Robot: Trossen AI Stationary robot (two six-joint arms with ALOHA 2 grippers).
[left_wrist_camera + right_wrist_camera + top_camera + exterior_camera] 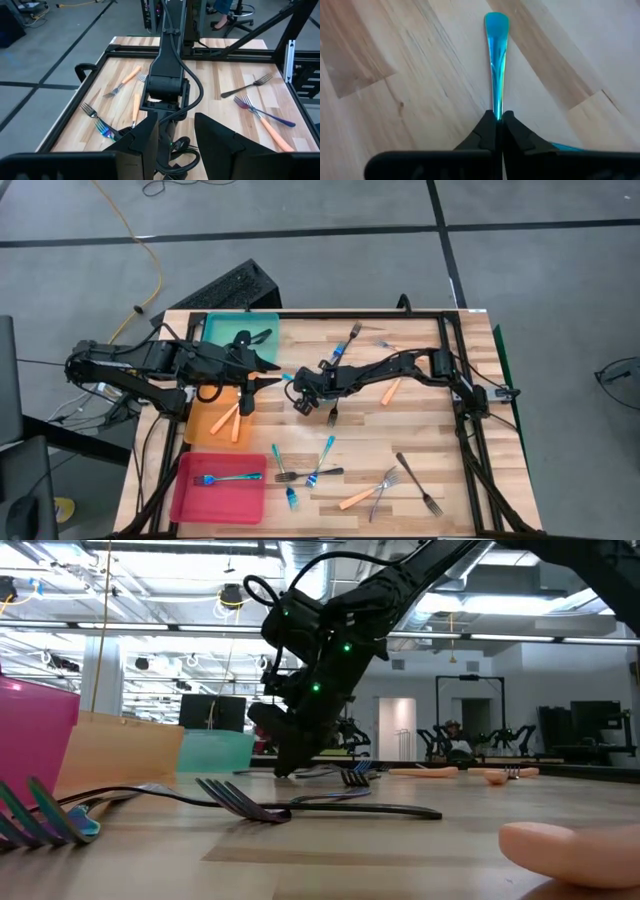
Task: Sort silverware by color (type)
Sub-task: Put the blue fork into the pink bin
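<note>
My right gripper is near the table's middle, shut on a blue-handled fork whose handle end points at my left gripper. That gripper is open, just left of it, fingers level and facing the right arm. More forks lie flat on the wood: blue-handled, orange-handled and dark. The teal tray holds a dark fork, the orange tray orange-handled forks, the pink tray a blue-handled fork. My right gripper pinches the blue fork's handle between its two fingertips, which lie along the handle. The free handle end sticks straight out past the tips over the wood. The tine end is hidden behind the gripper; whether the fork is lifted clear I cannot tell.
The three trays stand in a column along the table's left side, right beside my left arm. A black frame runs along the far and right edges. Loose forks crowd the near middle; bare wood shows around.
</note>
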